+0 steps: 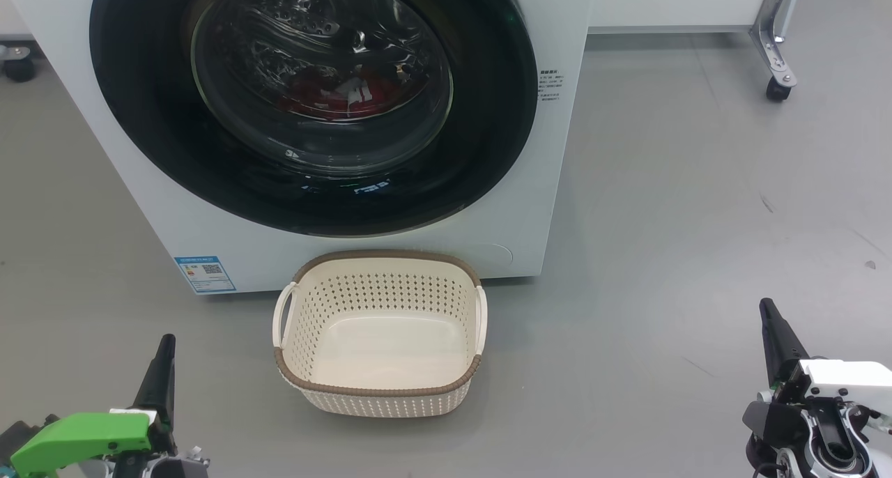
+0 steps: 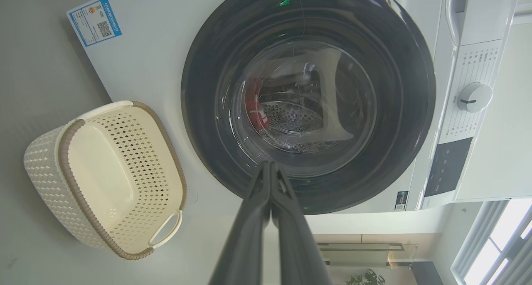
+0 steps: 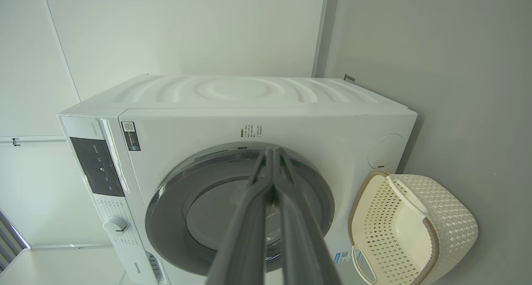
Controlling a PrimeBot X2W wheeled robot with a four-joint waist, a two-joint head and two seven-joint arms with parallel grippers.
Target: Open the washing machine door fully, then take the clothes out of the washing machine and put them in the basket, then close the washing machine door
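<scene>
Basket (image 1: 380, 393) sits below the shut door (image 1: 313, 192), ready for clothes (image 1: 324, 96); left gripper (image 1: 165, 356) and right gripper (image 1: 771, 325) hang closed, empty.

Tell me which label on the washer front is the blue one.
The blue label at the lower left corner of the washing machine, left of the basket. The text label right of the washing machine door is dark print on white.
</scene>
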